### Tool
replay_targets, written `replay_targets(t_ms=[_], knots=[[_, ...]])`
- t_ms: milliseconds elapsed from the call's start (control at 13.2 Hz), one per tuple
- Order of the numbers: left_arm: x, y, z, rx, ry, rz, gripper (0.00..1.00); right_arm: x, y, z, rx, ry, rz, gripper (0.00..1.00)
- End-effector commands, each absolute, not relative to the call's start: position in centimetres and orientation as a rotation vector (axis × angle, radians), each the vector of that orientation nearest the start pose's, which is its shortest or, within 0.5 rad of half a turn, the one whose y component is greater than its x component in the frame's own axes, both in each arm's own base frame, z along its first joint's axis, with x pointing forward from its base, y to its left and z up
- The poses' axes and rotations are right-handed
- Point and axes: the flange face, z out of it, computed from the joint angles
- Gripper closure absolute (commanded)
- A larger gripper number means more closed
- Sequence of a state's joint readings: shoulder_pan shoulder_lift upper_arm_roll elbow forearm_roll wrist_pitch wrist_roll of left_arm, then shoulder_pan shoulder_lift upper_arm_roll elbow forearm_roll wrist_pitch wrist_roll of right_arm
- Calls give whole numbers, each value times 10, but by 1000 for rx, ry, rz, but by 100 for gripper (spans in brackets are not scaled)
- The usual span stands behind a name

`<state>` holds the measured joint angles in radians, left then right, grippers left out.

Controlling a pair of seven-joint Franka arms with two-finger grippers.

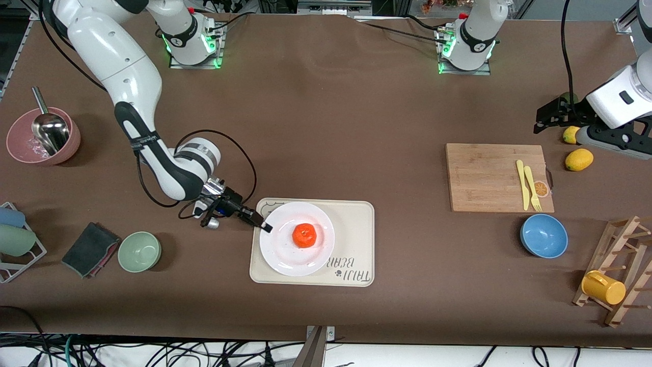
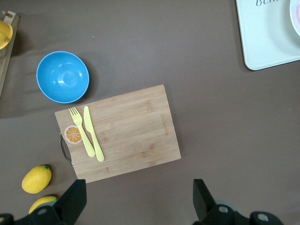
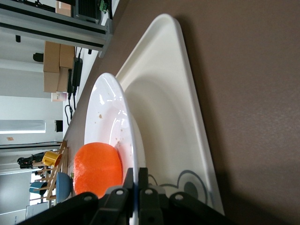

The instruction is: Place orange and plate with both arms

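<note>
Glossy white glaze is what the right gripper [image 1: 262, 225] has to deal with — its 2 fingers are pinched on the rim of the plate [image 1: 297, 238], at the edge toward the right arm's end of the table. In the right wrist view the thin lip sits squarely between the closed fingertips [image 3: 123, 183], with no daylight either side. The plate rests on the cream tray [image 1: 356, 219] with the bear print, and the orange [image 1: 304, 235] sits on the plate near its middle, just apart from the pinched rim.

I would judge the plate stiff, fairly heavy for an edge grip, slick and breakable; a hold on 1 side of the rim will let it droop or twist if it is lifted fast. The rim is the only place to take it, since the body lies flat on the tray. The orange looks firm and light, round enough to roll toward the low side should the plate tip — keeping it level matters.

From its base, the right arm is folded down low, forearm nearly level with the table and the wrist turned so the fingers reach the plate sideways.

Over by the lemons [image 1: 578, 159] the left gripper [image 1: 544, 118] waits in the air, jaws spread wide and holding nothing, close to the wooden cutting board [image 1: 489, 176].
</note>
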<state>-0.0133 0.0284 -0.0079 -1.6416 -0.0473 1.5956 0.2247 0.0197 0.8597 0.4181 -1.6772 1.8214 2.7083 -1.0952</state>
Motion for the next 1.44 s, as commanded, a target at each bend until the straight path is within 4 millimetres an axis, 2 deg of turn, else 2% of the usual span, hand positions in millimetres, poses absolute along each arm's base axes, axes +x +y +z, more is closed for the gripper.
replay_targets(t_ms=[0, 76, 227, 302, 378, 604, 831, 1058, 1209, 1360], knots=[[562, -17, 578, -3161, 426, 122, 0, 629, 231, 124, -2083, 435, -393, 63], [562, -17, 577, -3161, 426, 124, 0, 631, 229, 127, -2089, 423, -400, 52], [562, -17, 577, -3161, 426, 124, 0, 638, 222, 139, -2095, 405, -429, 21], [563, -17, 576, -3161, 426, 126, 0, 643, 218, 151, -2098, 384, -453, 13], [563, -18, 576, -3161, 428, 129, 0, 648, 213, 162, -2115, 346, -475, 0], [563, -17, 575, -3161, 428, 134, 0, 654, 192, 225, -2224, 253, -461, 0], [563, -18, 575, -3161, 428, 134, 0, 636, 168, 289, -2354, 120, -375, 0], [563, -18, 577, -3161, 428, 129, 0, 610, 108, 349, -2447, -44, -245, 0], [563, -19, 576, -3161, 431, 131, 0, 590, 76, 400, -2552, -125, -134, 0], [563, -29, 574, -3157, 459, 137, 0, 565, 52, 457, -2730, -168, -47, 0]])
